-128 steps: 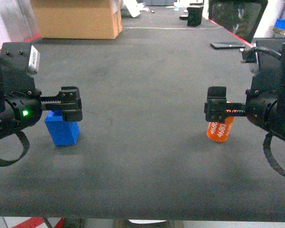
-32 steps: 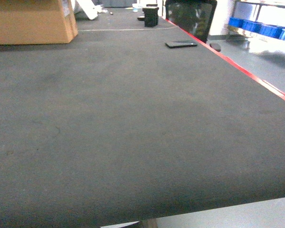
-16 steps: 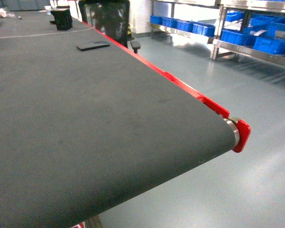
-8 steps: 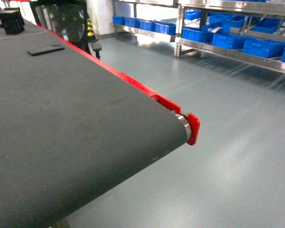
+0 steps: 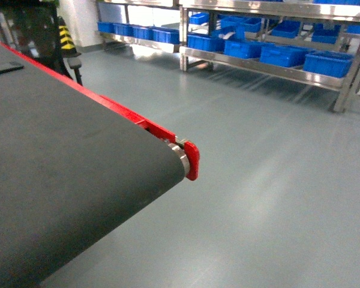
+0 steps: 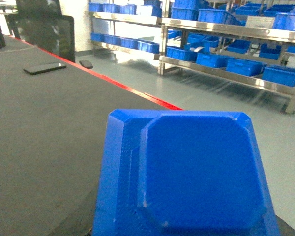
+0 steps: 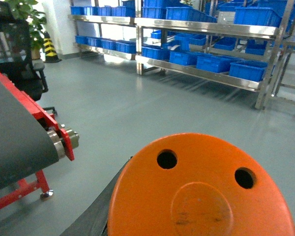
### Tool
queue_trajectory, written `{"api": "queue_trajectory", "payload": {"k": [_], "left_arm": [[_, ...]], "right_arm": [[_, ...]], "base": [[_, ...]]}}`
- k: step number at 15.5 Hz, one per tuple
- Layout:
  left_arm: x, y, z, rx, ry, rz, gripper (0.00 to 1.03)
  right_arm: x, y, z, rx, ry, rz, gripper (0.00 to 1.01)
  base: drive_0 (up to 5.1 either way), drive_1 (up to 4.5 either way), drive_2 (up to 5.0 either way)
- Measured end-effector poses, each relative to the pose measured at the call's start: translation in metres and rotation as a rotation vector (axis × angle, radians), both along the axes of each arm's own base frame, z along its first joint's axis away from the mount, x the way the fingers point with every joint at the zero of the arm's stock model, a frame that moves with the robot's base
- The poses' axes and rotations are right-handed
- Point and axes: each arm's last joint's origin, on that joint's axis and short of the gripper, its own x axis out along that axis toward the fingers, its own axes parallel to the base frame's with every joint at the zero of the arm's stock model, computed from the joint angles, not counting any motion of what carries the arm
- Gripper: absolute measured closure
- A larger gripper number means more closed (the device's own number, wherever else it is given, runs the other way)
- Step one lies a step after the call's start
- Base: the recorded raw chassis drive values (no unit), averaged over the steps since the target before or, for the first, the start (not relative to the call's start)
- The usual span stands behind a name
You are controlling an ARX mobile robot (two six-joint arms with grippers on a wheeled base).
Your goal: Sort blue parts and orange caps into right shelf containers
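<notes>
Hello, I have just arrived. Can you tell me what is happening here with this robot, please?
The robot is carrying two items. The left wrist camera is filled by a blue part, the right one by an orange cap; the fingers themselves are hidden. The head camera looks past the red-edged end of the dark conveyor table toward metal shelves holding blue crates across the grey floor. Nothing has been dropped off yet.

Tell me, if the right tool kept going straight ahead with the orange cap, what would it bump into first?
Probably nothing close: past the orange cap lies open floor, then the shelf of blue crates. Depth is hard to judge.
</notes>
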Motion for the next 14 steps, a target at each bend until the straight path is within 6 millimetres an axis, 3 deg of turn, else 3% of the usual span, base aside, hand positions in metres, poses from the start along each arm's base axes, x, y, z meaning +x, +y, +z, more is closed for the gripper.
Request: {"api": "queue_trajectory", "payload": {"k": [14], "left_arm": [[0.0,0.0,0.0,0.0,0.0,0.0,0.61]], "right_arm": [[0.0,0.0,0.0,0.0,0.0,0.0,0.58]], "base": [[-1.7,-1.66,-1.7]]}}
